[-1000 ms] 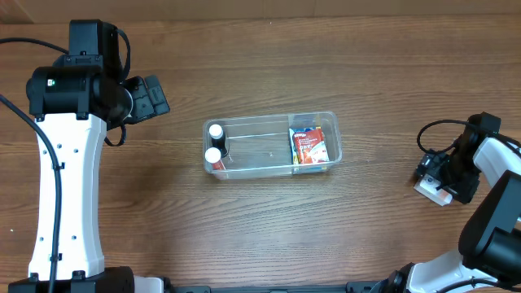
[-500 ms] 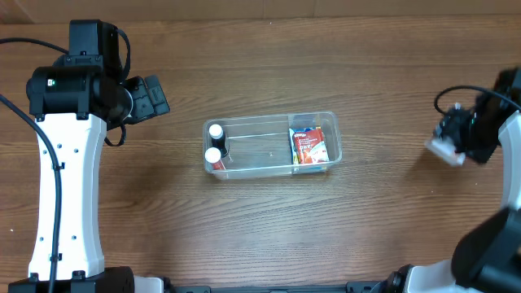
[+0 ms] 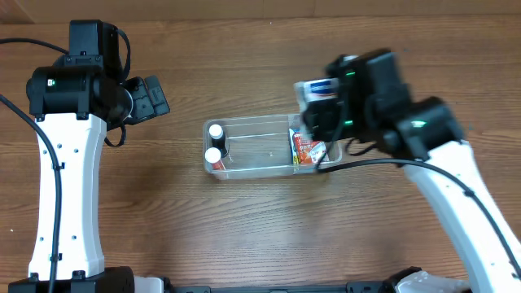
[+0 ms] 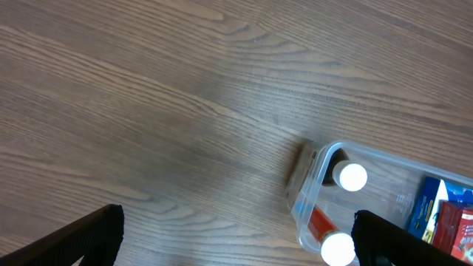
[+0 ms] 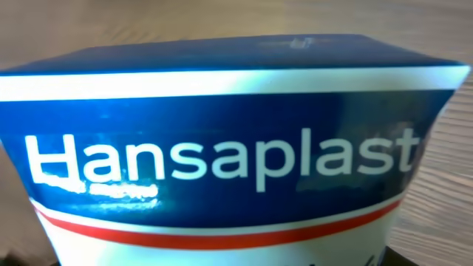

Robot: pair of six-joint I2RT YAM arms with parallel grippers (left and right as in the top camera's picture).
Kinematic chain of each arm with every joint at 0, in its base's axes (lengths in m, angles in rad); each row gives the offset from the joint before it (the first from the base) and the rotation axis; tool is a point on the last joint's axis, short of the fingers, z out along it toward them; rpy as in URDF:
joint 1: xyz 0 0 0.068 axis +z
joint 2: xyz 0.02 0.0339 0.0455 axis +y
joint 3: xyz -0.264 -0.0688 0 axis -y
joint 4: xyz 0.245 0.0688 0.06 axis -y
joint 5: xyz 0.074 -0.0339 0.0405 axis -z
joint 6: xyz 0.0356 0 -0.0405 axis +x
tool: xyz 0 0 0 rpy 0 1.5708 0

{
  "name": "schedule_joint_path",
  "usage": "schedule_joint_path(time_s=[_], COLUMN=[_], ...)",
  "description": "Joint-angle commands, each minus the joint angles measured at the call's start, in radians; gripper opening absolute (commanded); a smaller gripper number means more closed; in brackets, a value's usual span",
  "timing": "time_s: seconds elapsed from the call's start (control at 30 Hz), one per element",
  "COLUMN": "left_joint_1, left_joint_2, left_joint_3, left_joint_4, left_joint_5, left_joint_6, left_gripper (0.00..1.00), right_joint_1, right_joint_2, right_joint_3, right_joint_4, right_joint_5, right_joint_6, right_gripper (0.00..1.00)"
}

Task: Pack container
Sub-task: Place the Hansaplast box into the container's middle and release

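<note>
Lettering fills the right wrist view: white "Hansaplast" on the glossy blue band of a box (image 5: pixel 222 148), with a white strip above it and a thin red stripe and more white below. The box's lower part is cut off by the frame. The fingers holding it are hidden behind it, apart from dark slivers at the bottom corners.

From overhead, the right gripper (image 3: pixel 326 106) pinches this box and holds it above the far right corner of the container (image 3: pixel 252 120). The right arm rises from the lower right as a long white link, and its black wrist is bent over the tub's right end, covering part of the rim.

The container is a clear, shallow plastic tub with rounded corners and a rimmed edge, lying lengthwise in the middle of the wood-grain table (image 3: pixel 244 228). At its left end stand two white-capped bottles (image 3: pixel 216 130), side by side, their bodies hard to make out through the wall. At the right end lies a red and blue packet (image 3: pixel 308 148), partly under the gripper.

Well to the left, the left gripper (image 4: pixel 236 229) hangs with its black fingers spread wide – only their tips show, in the bottom corners of its view, with wood and the tub's left end between them
</note>
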Motion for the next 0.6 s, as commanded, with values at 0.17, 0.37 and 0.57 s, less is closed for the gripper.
schedule_joint_path(time_s=[0.17,0.37,0.57], left_joint_1=[0.002,0.002,0.002], left_joint_2=[0.002,0.002,0.002], left_joint_3=[0.02,0.02,0.02], left_joint_4=[-0.005,-0.005,-0.006], left_joint_5=[0.005,0.005,0.005], left_joint_6=[0.019,0.019,0.019], left_gripper=[1.0,1.0,1.0], right_joint_1=[0.121,0.159,0.159], right_joint_2=[0.225,0.362,0.412], right_joint_3=[0.017,0.017,0.017], right_joint_4=[0.039,0.062,0.072], right_joint_5=[0.01,-0.027,-0.026], right_joint_6=[0.195,0.2,0.199], right_gripper=[0.7,0.7,0.7])
